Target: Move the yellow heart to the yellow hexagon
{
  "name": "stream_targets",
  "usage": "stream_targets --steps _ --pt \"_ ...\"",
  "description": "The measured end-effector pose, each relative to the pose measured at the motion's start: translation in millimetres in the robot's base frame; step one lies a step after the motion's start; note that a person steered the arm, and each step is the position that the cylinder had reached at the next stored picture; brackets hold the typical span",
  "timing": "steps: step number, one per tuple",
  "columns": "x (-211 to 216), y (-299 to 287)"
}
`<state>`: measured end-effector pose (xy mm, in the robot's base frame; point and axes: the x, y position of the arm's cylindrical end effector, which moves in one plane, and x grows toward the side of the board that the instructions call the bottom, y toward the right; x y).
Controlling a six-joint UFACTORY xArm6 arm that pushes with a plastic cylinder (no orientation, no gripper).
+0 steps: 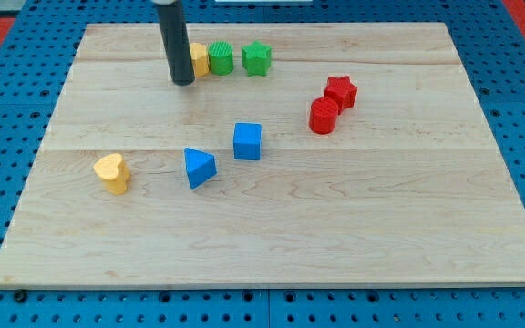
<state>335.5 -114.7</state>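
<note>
Your yellow heart (111, 172) sat near the desk (272, 246) edge at view's left, well apart from the yellow hexagon (199, 58) up top. No claw on this rig, so no claw state to tell; my tip (182, 82) stood just beside the hexagon. Heart probably light, rigid, slides easy; push it from its lower-left side.

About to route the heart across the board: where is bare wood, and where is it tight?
Bare: the whole strip below the yellow heart, blue triangular block and blue cube, plus the view's right of the red cylinder and red star. Crowded: the top row, where my tip stands against the yellow hexagon, green cylinder and green star.
</note>
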Motion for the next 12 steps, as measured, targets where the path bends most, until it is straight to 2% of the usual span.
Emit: stream_targets --steps 4,6,9,11,12 --pt "197 -5" --pt "179 -63" --pt "173 -70" --pt "135 -70" --pt "87 -84"
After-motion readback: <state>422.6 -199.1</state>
